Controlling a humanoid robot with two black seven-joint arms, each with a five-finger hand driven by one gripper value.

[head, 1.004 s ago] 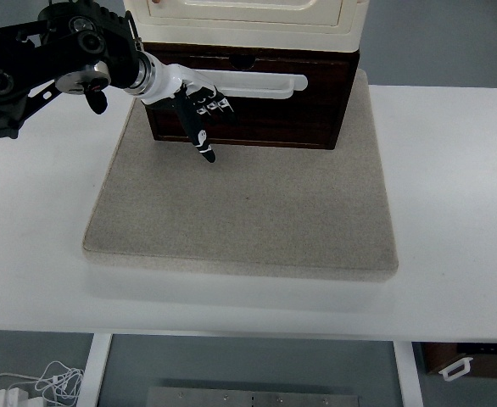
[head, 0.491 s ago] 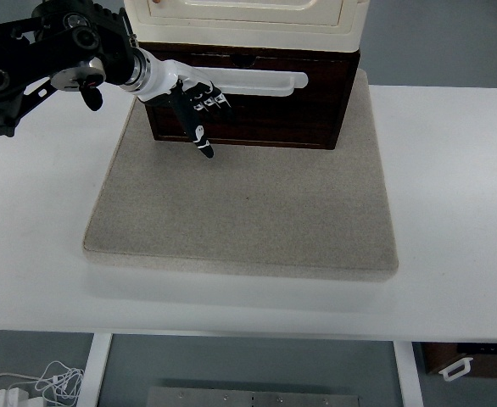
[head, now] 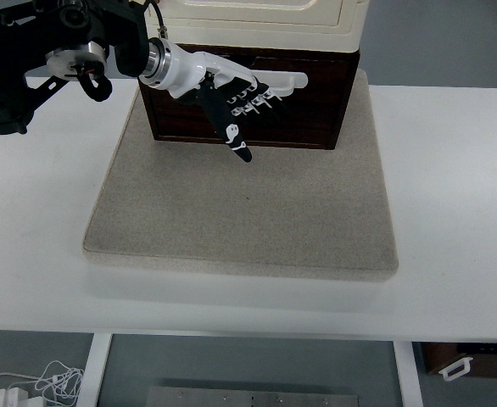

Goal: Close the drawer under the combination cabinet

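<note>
A cream cabinet (head: 257, 21) stands at the back of a grey mat, with a dark brown drawer (head: 316, 102) under it. The drawer front carries a long white handle (head: 287, 81). My left hand (head: 236, 106) reaches in from the left, flat against the drawer front just below the handle. Its fingers are extended and hold nothing; the thumb (head: 236, 140) points down toward the mat. The drawer front sits nearly flush with the cabinet's base. My right arm is out of view.
The grey mat (head: 248, 203) covers the middle of the white table (head: 452, 212). Below the table's near edge lie white cables (head: 36, 386) on the floor and a dark box (head: 469, 360) at the right.
My left hand has moved right along the drawer front, from its left end to near its middle. The arm has risen slightly.
</note>
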